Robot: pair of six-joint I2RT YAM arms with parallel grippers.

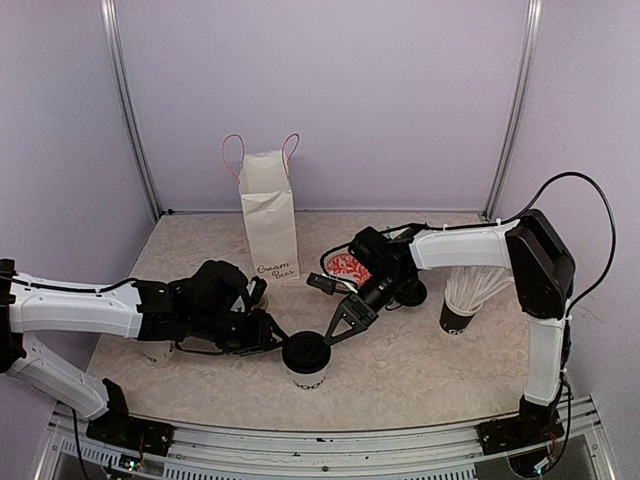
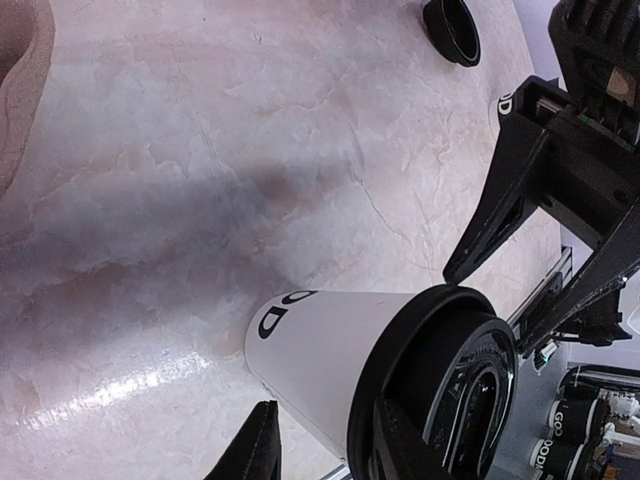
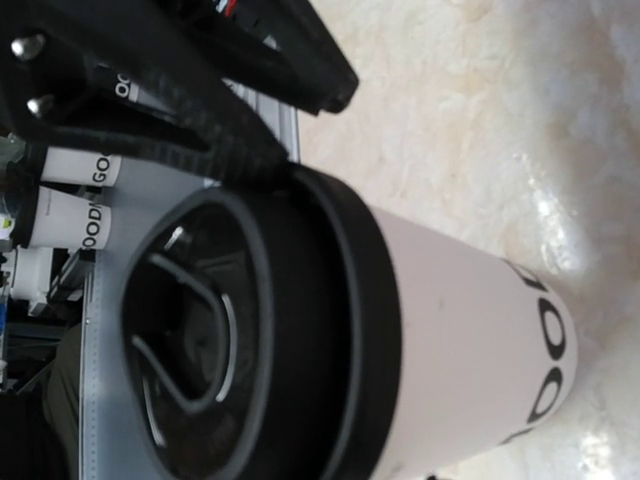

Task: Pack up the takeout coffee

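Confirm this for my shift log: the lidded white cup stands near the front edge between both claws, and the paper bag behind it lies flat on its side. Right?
Not quite: the paper bag stands upright, handles up, as the top external view shows. The rest holds: the lidded white cup stands near the front edge between the left claw and the right claw.
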